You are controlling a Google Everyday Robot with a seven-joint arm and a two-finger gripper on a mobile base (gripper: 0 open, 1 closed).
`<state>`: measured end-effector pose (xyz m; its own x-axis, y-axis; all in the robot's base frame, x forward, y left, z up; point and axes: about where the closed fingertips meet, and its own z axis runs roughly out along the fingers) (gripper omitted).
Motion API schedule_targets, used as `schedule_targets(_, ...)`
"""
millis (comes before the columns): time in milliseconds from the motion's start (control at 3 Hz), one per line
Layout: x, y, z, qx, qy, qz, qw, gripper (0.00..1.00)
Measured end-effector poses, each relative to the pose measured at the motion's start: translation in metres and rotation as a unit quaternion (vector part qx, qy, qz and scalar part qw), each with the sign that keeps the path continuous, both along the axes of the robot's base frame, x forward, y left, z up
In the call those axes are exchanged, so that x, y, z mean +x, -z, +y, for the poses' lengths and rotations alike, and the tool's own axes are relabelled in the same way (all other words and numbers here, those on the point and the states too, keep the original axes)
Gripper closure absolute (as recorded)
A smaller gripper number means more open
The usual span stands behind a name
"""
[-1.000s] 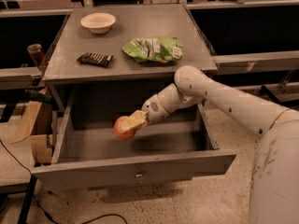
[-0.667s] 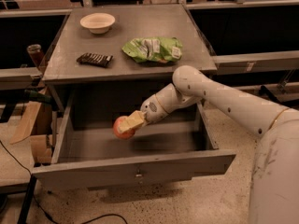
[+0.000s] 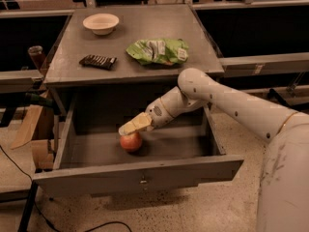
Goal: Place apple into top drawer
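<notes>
The apple (image 3: pixel 131 142), red-orange and round, lies on the floor of the open top drawer (image 3: pixel 140 170), left of its middle. My gripper (image 3: pixel 131 126) reaches down into the drawer from the right and hovers just above the apple. Its cream-coloured fingers (image 3: pixel 137 123) are open and do not hold the apple, though they are very close to its top. The white arm (image 3: pixel 227 100) crosses over the drawer's right side.
On the cabinet top (image 3: pixel 145 30) are a cream bowl (image 3: pixel 101 23), a dark snack bar (image 3: pixel 98 61) and a green chip bag (image 3: pixel 157 50). Cardboard (image 3: pixel 34 129) and a cable lie on the floor at left. Dark shelving stands on both sides.
The apple has dropped from the gripper's hold onto the drawer floor. The gripper has stayed nearly in place just above it.
</notes>
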<state>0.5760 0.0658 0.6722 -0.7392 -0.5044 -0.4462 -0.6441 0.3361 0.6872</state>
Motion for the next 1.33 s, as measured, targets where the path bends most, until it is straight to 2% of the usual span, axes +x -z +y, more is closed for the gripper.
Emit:
schedule_targets(333,0.000,0.000,0.000,0.000,0.000,0.001,1.0000,0.00)
schedule_targets(667,-0.009,-0.028,-0.019,-0.013,0.019,-0.014,0.9996,0.00)
schedule_targets(1000,-0.023,-0.081,-0.058,-0.035,0.066,-0.043,0.9963,0.00)
schedule_targets(1333,-0.038,-0.160,-0.098,-0.063,0.111,-0.092,0.9876,0.00)
